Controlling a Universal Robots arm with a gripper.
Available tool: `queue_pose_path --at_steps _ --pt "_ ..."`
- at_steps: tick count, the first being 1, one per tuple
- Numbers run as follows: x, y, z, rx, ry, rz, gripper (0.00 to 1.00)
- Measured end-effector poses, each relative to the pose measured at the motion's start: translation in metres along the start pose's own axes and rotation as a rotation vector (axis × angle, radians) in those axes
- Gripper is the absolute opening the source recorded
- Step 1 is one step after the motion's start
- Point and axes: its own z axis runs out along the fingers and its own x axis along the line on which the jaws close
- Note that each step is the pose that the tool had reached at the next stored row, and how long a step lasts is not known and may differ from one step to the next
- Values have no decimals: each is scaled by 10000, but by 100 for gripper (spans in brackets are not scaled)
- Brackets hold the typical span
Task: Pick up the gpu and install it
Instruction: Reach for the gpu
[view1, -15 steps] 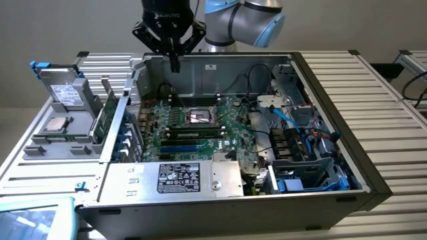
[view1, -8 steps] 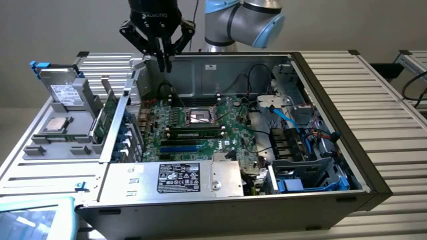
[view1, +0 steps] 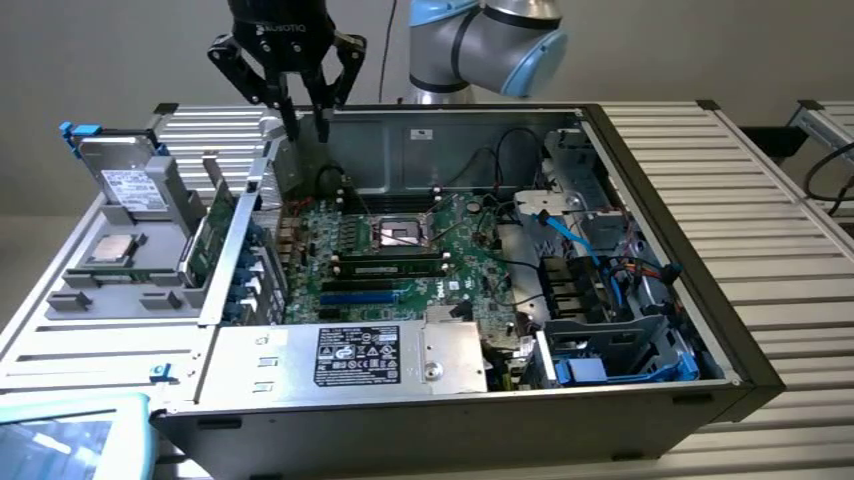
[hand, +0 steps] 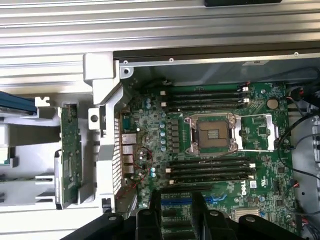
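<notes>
I judge pickup not begun: my gripper (view1: 300, 100) hangs empty, jaws apart, and the upright gpu (hand: 70, 145) needs an edgewise grasp.

Looks down slantwise over the whole open computer case (view1: 441, 430) from outside, and straight down, nearer, past the gripper (hand: 176, 195) from the wrist, sharing motherboard (view1: 310, 238) (hand: 260, 125) and CPU socket (view1: 396, 232) (hand: 212, 134).

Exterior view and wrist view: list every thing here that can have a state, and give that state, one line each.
gripper: open, holding nothing, above the case.
gpu: standing on edge in the grey tray outside the case, not installed.
computer case: side open, inside exposed.
processor socket: load frame flipped open, no chip in it.
</notes>
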Motion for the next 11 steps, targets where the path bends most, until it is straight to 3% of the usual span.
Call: queue_pose_path --at_steps 11 --pt "501 17 2 -16 1 1 38"
